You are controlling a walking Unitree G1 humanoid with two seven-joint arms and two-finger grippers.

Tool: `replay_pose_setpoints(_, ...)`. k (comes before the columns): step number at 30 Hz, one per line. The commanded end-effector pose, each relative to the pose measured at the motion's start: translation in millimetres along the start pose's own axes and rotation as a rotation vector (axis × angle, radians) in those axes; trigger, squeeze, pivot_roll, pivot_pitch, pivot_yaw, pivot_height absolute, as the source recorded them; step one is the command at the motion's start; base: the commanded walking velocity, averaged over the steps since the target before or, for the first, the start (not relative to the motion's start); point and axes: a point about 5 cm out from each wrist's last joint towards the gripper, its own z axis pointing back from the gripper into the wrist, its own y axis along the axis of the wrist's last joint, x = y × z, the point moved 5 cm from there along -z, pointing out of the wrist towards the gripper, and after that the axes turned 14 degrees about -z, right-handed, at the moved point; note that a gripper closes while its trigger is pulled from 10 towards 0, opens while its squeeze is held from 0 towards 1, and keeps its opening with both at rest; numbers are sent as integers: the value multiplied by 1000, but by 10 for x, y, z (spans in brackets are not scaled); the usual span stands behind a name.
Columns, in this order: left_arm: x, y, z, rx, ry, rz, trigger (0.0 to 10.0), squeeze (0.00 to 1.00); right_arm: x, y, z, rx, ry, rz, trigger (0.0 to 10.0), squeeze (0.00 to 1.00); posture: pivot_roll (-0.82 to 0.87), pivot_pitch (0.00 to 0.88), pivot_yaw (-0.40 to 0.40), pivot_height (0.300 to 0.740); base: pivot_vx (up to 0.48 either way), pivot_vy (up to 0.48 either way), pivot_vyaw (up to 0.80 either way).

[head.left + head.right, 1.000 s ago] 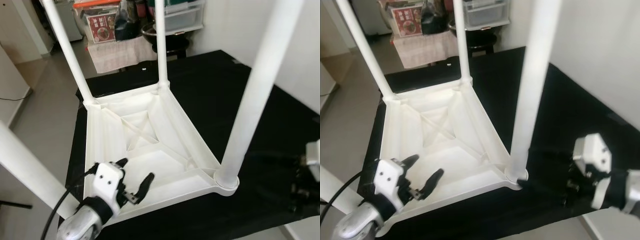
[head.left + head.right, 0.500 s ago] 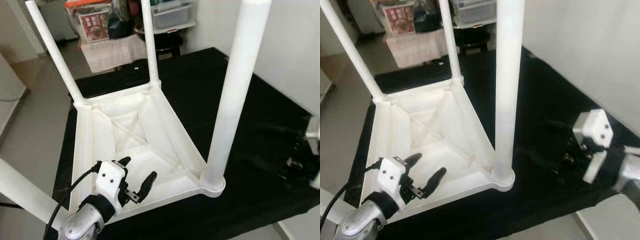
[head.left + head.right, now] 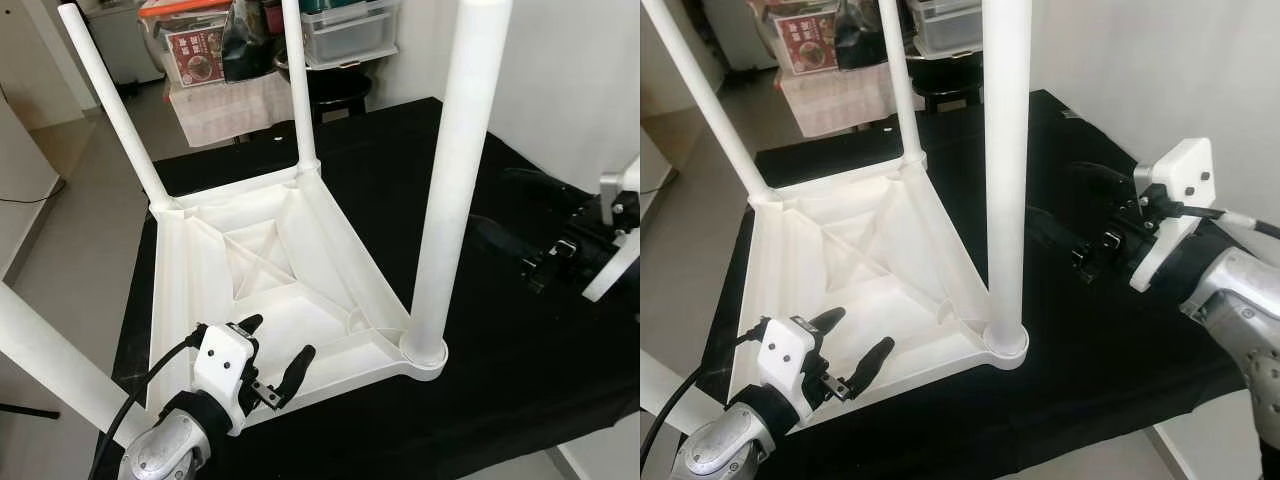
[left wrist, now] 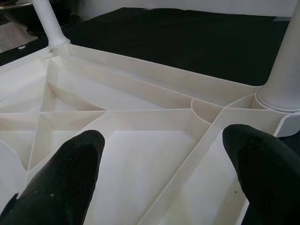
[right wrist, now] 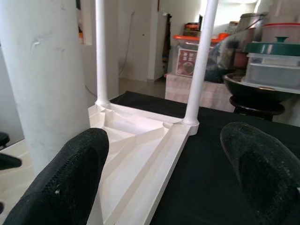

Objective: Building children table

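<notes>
A white plastic children's table (image 3: 260,260) lies upside down on a black-covered surface, its four legs pointing up. The near-right leg (image 3: 455,180) stands in its corner socket. My left gripper (image 3: 278,337) hovers open just above the ribbed underside at the near-left; in the left wrist view its fingers (image 4: 61,183) frame the ribs and the near-right socket (image 4: 281,101). My right gripper (image 3: 1052,192) is open, held in the air right of the near-right leg and pointing toward it without touching. That leg (image 5: 42,75) looms close in the right wrist view.
The black cloth (image 3: 480,400) covers the work surface, which ends near me and at the left over bare floor (image 3: 70,220). A white wall (image 3: 570,90) rises on the right. Storage boxes (image 3: 345,30), a dark pot (image 3: 335,75) and a cloth-draped item (image 3: 225,100) stand behind.
My right gripper has risen from the low right edge and moved in toward the near-right leg. The left gripper has moved at about the same height, and the head camera has shifted slightly.
</notes>
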Motion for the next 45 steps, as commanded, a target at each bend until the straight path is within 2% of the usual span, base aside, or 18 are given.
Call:
replay_pose_setpoints(1,-13,-33,2,-11,6,-4,10000,0,-115,-29,26,-44,67,25,10000,0,-216,80,61,740,0,0,0)
replay_pose_setpoints(3,-16,-30,-1,-10,9,-6,10000,0,-142,-242,171,-178,116,54,10000,0,-217,81,63,740,0,0,0)
replay_pose_setpoints(9,-20,-30,-2,-10,12,-10,10000,0,-217,-355,268,-260,172,48,10000,0,-218,81,65,740,0,0,0)
replay_pose_setpoints(10,-20,-30,-2,-10,12,-10,10000,0,-217,-355,268,-260,172,48,10000,0,-218,81,65,740,0,0,0)
replay_pose_setpoints(13,-30,-31,3,-12,19,-17,10000,0,-382,-202,111,-151,220,7,10000,0,-212,81,68,740,0,0,0)
replay_pose_setpoints(16,-30,-32,4,-13,20,-18,10000,0,-386,-193,100,-145,220,6,10000,0,-212,81,68,740,0,0,0)
replay_pose_setpoints(21,-44,-31,13,-16,37,-33,10000,0,-396,-49,-19,-55,204,-3,10000,0,-208,83,66,740,0,0,0)
replay_pose_setpoints(23,-62,-32,16,-20,60,-50,10000,0,-363,-20,-101,-29,164,-5,10000,0,-209,84,63,740,0,0,0)
replay_pose_setpoints(26,-85,-27,17,-25,93,-73,10000,0,-223,32,-219,-4,56,0,10000,0,-207,86,59,740,0,0,0)
replay_pose_setpoints(30,-81,-9,14,-23,100,-89,10000,0,-124,60,-257,4,-9,-4,10000,0,-207,86,55,740,0,0,0)
replay_pose_setpoints(33,-57,113,-9,-3,150,-109,10000,0,-8,95,-289,19,-79,-40,9843,0,-206,86,47,740,0,0,0)
replay_pose_setpoints(34,-46,153,-17,5,165,-110,10000,0,6,100,-298,20,-87,-46,4902,0,-204,87,44,740,0,0,0)
replay_pose_setpoints(36,-39,180,-22,10,174,-110,10000,0,13,104,-304,20,-91,-50,4902,0,-204,87,44,740,0,0,0)
replay_pose_setpoints(37,-21,212,-33,10,184,-106,10000,0,17,115,-314,26,-92,-56,0,0,-204,86,42,740,0,0,0)
replay_pose_setpoints(40,39,260,-43,5,191,-104,10000,0,16,141,-350,40,-93,-71,0,0,-201,88,39,740,0,0,0)
replay_pose_setpoints(45,51,237,-27,-16,198,-101,10000,0,6,145,-389,46,-96,-88,0,0,-196,88,35,740,0,0,0)
